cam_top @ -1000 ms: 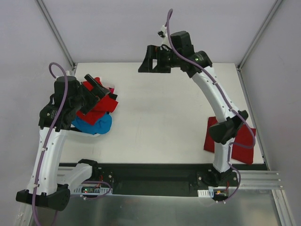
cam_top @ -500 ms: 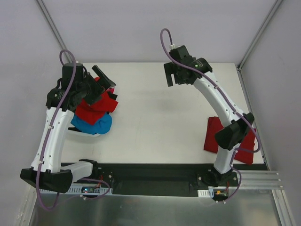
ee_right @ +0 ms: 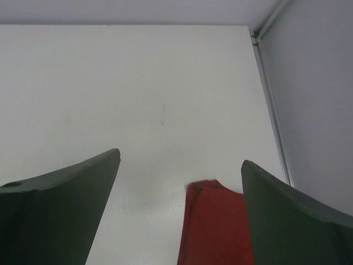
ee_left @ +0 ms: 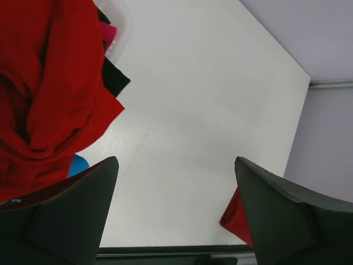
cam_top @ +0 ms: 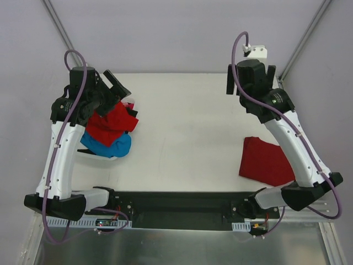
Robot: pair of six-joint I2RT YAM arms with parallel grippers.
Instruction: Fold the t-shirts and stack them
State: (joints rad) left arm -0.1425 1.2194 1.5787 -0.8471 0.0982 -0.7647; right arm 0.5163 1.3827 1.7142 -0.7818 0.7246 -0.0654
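A loose heap of t-shirts lies at the table's left: a crumpled red one (cam_top: 109,124) on top, a blue one (cam_top: 113,146) beneath, black cloth (cam_top: 132,114) at the edge. The left wrist view shows the same red cloth (ee_left: 49,94), black corner (ee_left: 114,78) and a bit of blue (ee_left: 77,164). My left gripper (cam_top: 117,88) (ee_left: 175,165) hovers open over the heap's far side, nothing between its fingers. One folded red t-shirt (cam_top: 267,161) (ee_right: 218,226) lies flat at the right front. My right gripper (cam_top: 249,80) (ee_right: 180,157) hangs open, high over the back right corner.
A white tub rim (ee_left: 122,27) with pink cloth (ee_left: 108,34) shows behind the heap. Grey walls close in the back and both sides, with a corner post (ee_right: 270,105) at the right. A black rail (cam_top: 182,201) runs along the near edge.
The right arm has swung from the back middle to the back right corner, uncovering the folded red t-shirt. The left gripper has shifted back over the heap's far side.
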